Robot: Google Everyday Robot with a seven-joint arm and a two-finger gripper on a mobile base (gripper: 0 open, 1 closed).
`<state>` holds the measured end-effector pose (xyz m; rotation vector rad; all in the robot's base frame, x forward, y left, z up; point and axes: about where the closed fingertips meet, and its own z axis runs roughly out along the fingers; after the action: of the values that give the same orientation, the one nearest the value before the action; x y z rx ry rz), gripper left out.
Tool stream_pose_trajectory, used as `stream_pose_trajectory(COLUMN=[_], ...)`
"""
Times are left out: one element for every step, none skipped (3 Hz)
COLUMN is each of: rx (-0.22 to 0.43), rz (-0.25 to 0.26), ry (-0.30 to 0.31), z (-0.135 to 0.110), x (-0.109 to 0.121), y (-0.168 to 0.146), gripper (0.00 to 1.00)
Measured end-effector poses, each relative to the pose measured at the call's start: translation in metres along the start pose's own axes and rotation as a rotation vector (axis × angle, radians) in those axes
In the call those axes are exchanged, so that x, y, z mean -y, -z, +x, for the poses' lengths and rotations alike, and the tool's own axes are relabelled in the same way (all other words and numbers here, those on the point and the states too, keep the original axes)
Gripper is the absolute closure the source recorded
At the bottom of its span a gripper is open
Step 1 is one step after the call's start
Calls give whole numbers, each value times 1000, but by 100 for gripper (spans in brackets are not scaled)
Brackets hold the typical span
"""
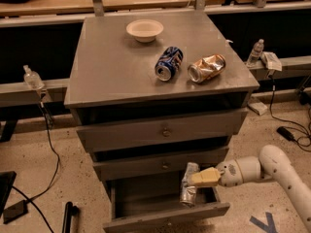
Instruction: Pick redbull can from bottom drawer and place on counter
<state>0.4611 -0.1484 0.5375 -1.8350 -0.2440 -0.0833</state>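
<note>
Currently, at lower right, the hand grips the can above the bottom drawer; transfer to the tabletop remains.

The gripper, lower right of centre, hides the redbull can's middle from us (arm cut by right edge).

Counter — bowl, blue can, crushed gold can on top; gripper clasps redbull can above bottom drawer.
</note>
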Motion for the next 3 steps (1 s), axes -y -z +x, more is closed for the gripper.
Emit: stream_pose_trajectory(rx=[26, 39, 66], rz=[-32, -55, -83], ry=[46, 75, 153], z=[-5, -14, -39], x=[33, 58, 107], y=[3, 11, 27], gripper=[100, 100, 100])
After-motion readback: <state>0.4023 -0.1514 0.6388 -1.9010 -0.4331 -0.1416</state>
